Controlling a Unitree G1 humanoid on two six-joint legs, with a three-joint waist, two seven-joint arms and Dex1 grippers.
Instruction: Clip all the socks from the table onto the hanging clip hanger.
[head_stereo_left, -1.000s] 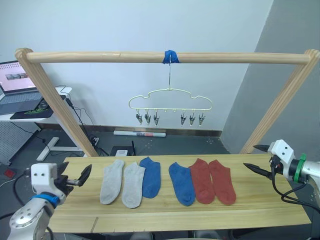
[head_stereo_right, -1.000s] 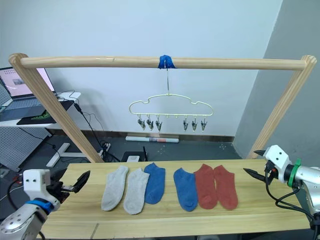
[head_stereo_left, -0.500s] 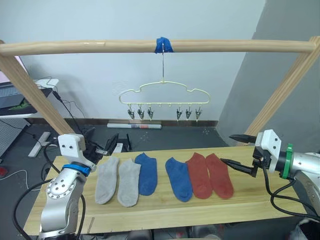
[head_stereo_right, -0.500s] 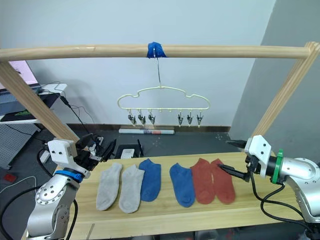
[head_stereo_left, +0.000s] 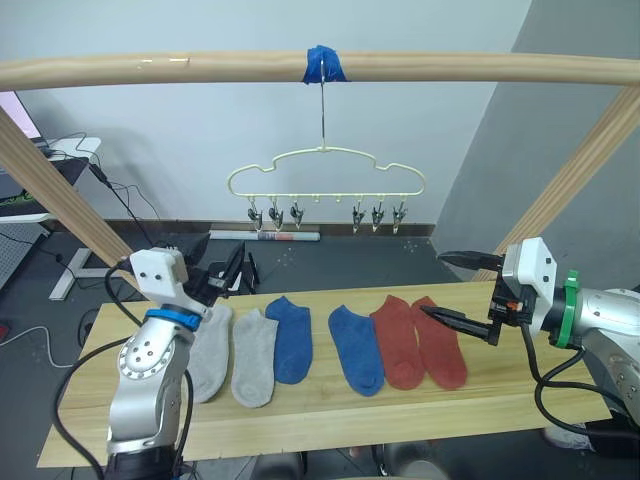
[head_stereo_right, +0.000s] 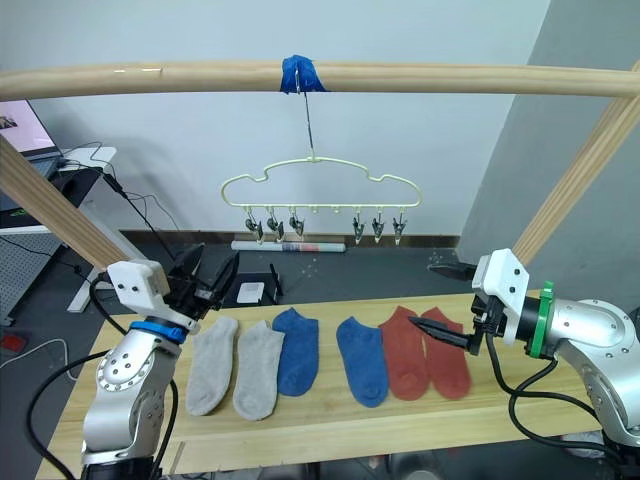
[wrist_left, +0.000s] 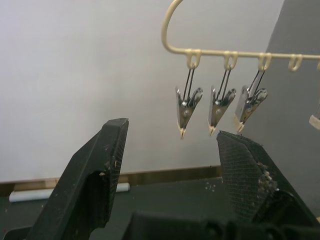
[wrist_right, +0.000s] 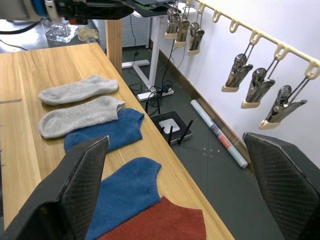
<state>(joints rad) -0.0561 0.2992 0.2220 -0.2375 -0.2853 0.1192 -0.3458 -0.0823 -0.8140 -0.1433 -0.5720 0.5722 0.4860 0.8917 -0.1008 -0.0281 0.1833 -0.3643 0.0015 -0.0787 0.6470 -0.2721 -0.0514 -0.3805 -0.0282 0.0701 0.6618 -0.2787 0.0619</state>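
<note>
Socks: I saw six lying in a row on the table.
Clip hanger: hung empty.
Left gripper: part open, empty.
Right gripper: spread wide, empty.

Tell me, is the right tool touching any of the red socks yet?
No. In the left eye view the right tool has its lower fingertip over the red socks, but it is held well above them.

A round wooden pole frame spans the scene, blue tape wrapped at its middle. Behind it, a white desk stands left, black cables trailing down the wall.
</note>
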